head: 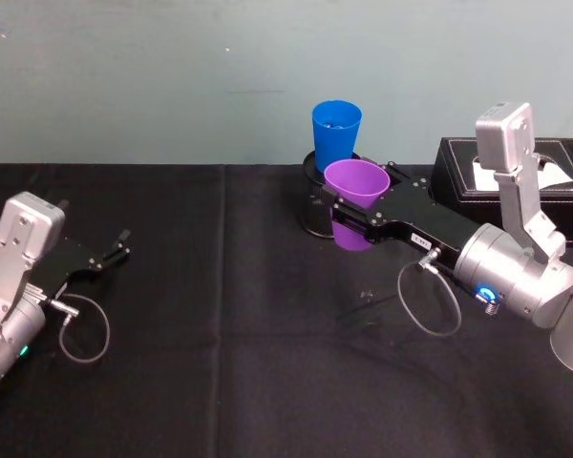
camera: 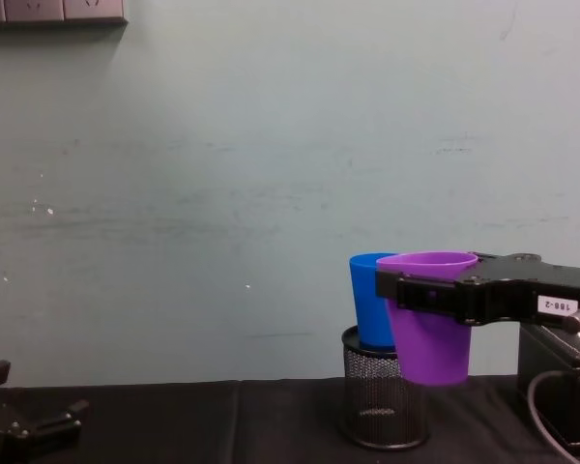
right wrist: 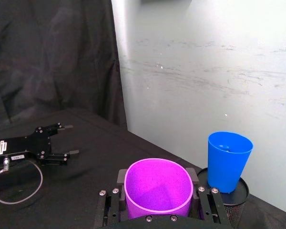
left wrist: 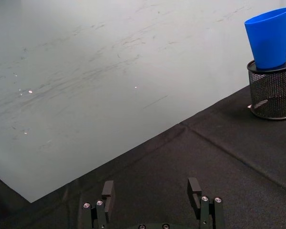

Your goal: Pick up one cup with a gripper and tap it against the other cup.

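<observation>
The purple cup (head: 356, 186) hangs upright above the table, with my right gripper (head: 349, 218) shut on it just under its rim. In the right wrist view the fingers (right wrist: 117, 179) press on both sides of the purple cup (right wrist: 157, 186). The blue cup (head: 336, 134) stands upright on a black wire-mesh pen holder (head: 314, 208), just behind the purple one. A small gap separates the blue cup (right wrist: 229, 160) from it. In the chest view the purple cup (camera: 427, 329) overlaps the blue cup (camera: 367, 309). My left gripper (head: 122, 244) rests open at the far left.
A black box (head: 516, 181) with white paper on top sits at the back right, behind my right arm. A wall stands close behind the cups. The black cloth between both arms is bare. A cable loop (head: 430, 305) hangs under my right wrist.
</observation>
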You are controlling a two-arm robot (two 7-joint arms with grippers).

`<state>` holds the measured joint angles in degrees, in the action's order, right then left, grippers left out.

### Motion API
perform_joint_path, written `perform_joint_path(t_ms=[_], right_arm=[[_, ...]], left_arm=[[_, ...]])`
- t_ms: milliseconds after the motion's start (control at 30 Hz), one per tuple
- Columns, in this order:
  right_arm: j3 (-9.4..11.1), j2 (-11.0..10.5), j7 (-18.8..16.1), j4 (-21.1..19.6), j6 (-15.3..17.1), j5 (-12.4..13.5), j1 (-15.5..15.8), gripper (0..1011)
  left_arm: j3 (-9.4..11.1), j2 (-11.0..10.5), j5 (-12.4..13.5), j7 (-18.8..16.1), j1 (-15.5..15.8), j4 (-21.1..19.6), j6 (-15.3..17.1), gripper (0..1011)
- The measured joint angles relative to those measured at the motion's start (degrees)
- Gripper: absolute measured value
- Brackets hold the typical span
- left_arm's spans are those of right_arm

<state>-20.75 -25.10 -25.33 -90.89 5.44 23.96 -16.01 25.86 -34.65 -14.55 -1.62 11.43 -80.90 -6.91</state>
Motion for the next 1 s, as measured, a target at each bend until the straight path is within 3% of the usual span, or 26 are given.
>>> perform_joint_path(t_ms=[1000], right_arm=[[0.0, 0.0, 0.0, 0.01, -0.01, 0.01, 0.0, 733]], left_arm=[[0.0, 0.0, 0.0, 0.0, 0.0, 0.0, 0.0, 1000]])
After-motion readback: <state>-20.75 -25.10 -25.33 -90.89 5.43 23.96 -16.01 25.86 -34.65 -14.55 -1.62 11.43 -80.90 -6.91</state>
